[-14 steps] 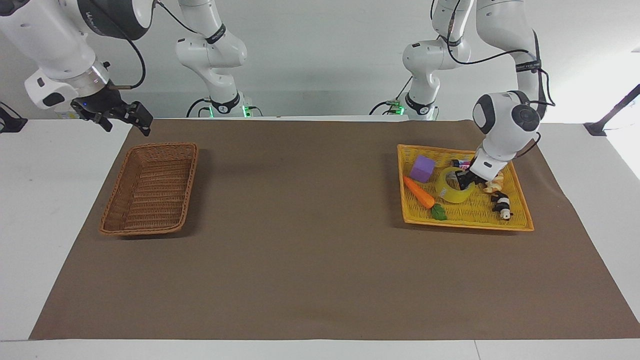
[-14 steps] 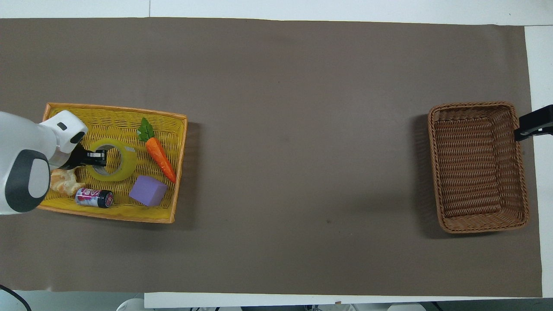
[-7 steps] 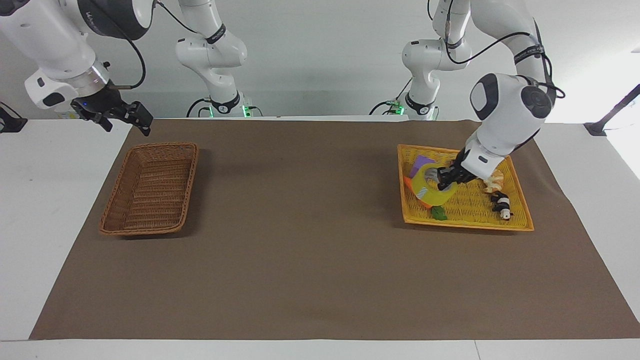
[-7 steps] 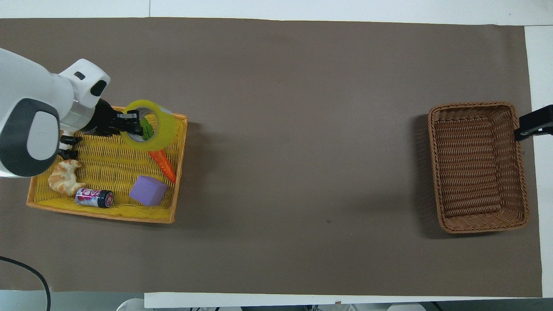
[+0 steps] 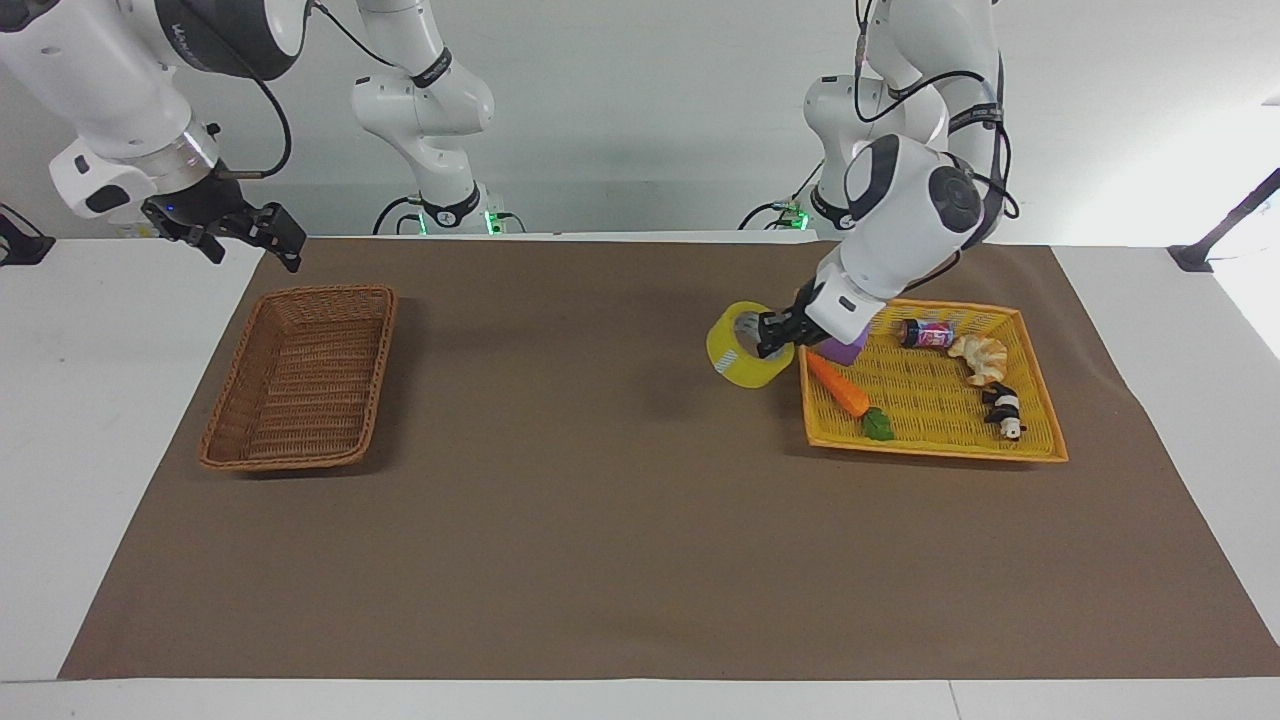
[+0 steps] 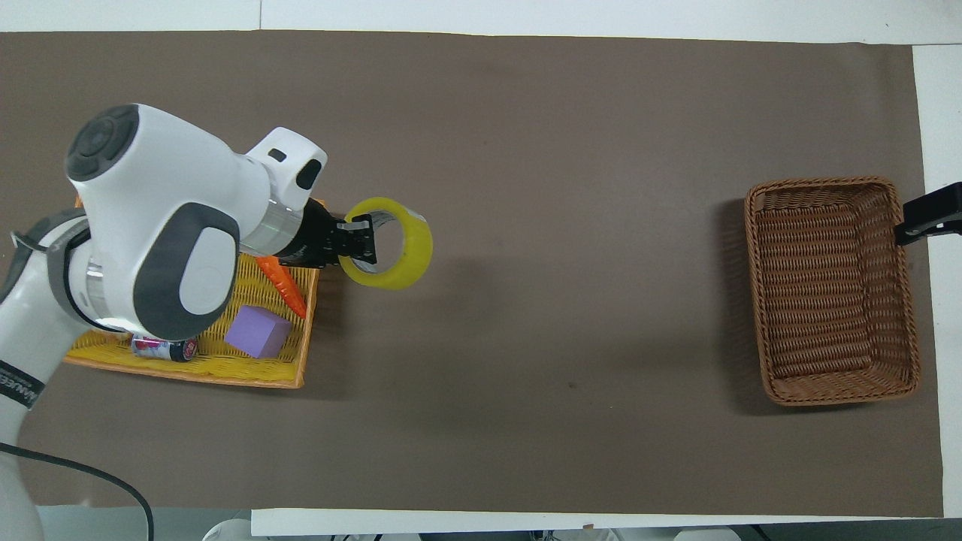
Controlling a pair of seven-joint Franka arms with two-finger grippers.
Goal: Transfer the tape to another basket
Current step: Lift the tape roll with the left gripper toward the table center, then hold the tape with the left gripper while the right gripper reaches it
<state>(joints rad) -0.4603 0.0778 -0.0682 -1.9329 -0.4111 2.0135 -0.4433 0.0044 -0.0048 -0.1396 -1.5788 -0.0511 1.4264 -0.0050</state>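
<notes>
Tape (image 5: 743, 345) held up in the left claw (image 5: 775, 333), wall of the roll pinched between the fingers, hanging over the brown mat (image 5: 600, 520) just beside the yellow tray (image 5: 940, 448), on its edge toward the right arm's end of the bench. Brown wicker basket (image 5: 300, 375) well apart, at the right arm's end, nothing in it. Right claw (image 5: 245, 232) released, waiting beside that basket's corner. Facing view alone gives the croissant (image 5: 980, 355) and small black-and-white toy (image 5: 1003, 410); overhead hides most of these under the left arm, showing carrot (image 6: 284, 282), can and purple block (image 6: 258, 331).
</notes>
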